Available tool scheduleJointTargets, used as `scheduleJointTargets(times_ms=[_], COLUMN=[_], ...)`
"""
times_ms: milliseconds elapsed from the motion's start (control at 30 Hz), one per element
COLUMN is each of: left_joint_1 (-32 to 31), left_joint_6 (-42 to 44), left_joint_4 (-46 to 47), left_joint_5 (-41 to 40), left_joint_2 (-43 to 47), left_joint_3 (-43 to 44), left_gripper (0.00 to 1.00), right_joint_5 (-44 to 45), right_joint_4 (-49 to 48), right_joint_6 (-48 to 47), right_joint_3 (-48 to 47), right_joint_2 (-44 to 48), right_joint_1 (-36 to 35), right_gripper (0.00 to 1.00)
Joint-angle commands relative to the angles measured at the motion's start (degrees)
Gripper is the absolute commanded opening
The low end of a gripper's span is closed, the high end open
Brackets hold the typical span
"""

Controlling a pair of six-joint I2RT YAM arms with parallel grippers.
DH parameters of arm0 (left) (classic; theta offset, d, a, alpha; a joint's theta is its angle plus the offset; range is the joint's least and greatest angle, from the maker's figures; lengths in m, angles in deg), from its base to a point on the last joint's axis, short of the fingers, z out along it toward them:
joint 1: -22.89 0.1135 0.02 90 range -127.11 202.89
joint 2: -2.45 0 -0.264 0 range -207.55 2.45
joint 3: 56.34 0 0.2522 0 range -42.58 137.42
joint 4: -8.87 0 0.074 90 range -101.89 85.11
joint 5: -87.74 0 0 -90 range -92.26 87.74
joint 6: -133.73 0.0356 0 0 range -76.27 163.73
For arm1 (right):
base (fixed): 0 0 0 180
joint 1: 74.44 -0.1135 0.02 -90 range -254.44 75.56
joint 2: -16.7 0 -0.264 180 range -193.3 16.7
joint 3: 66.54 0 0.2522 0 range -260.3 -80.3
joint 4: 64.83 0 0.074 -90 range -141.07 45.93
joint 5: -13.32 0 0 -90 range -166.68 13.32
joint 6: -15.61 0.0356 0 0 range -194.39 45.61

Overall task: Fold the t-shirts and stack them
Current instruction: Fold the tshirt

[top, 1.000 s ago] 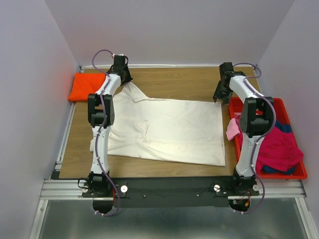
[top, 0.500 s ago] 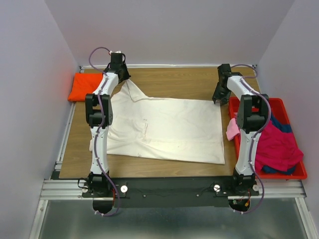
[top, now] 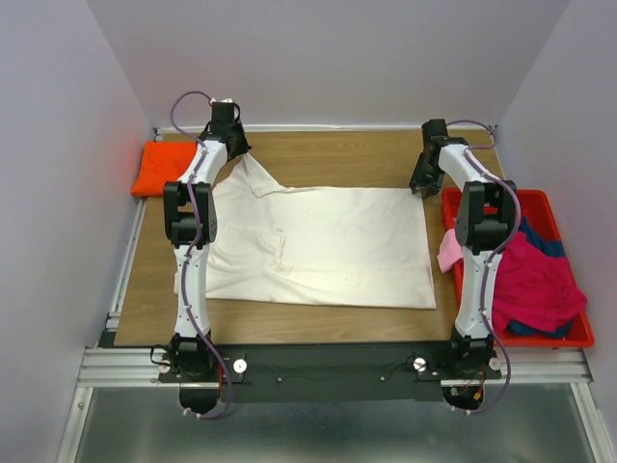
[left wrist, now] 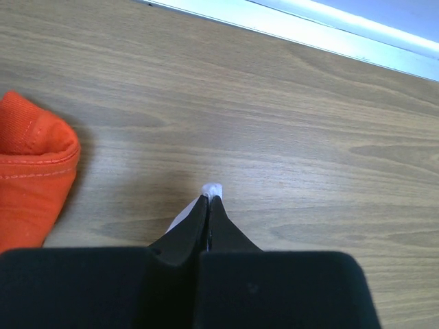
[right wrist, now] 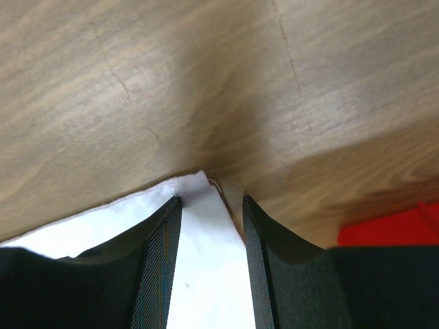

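From above, the orange shirt (top: 164,166) lies folded at the far left corner of the desk (top: 337,154). The cream shirt (top: 328,246) is spread flat over the middle, its long axis running left to right, with the collar toward the left edge and the hem toward the right edge. At the right edge a red bin (top: 578,333) holds a heap of magenta shirt (top: 540,285), with a pink shirt (top: 450,251) hanging over its left wall and a bit of blue shirt (top: 551,246) at the far side. That view shows both arms reaching to the far side of the cream shirt but hides how the jaws stand. The left wrist view does show it: the left jaws are pressed together with a small tip of white cloth pinched between them and poking out past the tips, above bare wood, with the orange shirt's hemmed edge well to their left. In the right wrist view the right jaws stand a little apart, and the cream shirt's far right corner lies between them, its point just past the tips. Whether they press on it I cannot tell. A sliver of the bin shows at the lower right.
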Motion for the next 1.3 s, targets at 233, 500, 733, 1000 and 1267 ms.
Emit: scheduleJointTargets(times_ms=[233,500,733,1000,1267], left_joint_1=[0.4,0.4,0.4,0.4,0.4], left_joint_6=[1.2,1.1,1.1,1.4,-1.6], left_joint_4=[-1.5,-1.6,-2.0,-2.1,2.2], left_joint_5=[2.0,1.9,2.1,4.4,8.9], left_joint_2=[3.1,3.1,2.8,1.9,0.9], left_joint_3=[0.4,0.5,0.8,2.0,4.7], left_gripper=[0.0,0.0,0.0,0.0,0.0], right_joint_5=[-4.1,-6.4,-7.7,-7.3,-7.4], right_joint_4=[-2.5,-2.7,-2.7,-2.6,-2.5], right_joint_6=[-0.1,-0.5,-0.8,-0.1,1.6], right_joint_3=[-2.8,-3.9,-1.9,-1.5,-5.9], right_joint_2=[-3.1,-4.5,-5.9,-5.5,-5.7], right_joint_1=[0.8,1.4,1.4,1.8,4.2], right_gripper=[0.47,0.47,0.39,0.01,0.0])
